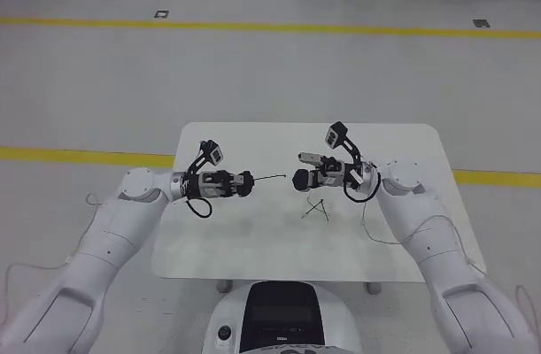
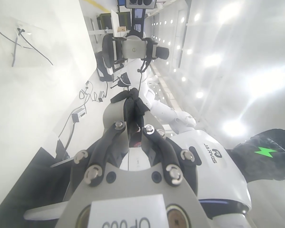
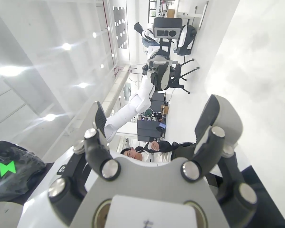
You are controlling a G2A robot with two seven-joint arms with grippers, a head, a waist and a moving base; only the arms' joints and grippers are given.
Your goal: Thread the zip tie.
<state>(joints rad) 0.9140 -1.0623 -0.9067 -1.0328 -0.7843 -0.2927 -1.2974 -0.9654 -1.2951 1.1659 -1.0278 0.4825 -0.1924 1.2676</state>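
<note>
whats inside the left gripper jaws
A thin black zip tie sticks out of the left gripper; its gripped end is hidden between the shut jaws.

Zip tie (image 1: 270, 179) in my left gripper (image 1: 251, 182) reads as a hair-thin line from the top: too small to tell head from tail, and its free tip stops just short of the right gripper (image 1: 297, 181). Its gripped end is buried between the closed pads (image 2: 129, 106) in the left wrist view. Loose ties (image 1: 316, 209) on the table (image 1: 252, 248) cross each other; too small to count from the top, roughly 3 strands through the left wrist haze, ends blurred. The table there is cut off by the frame edge.
</note>
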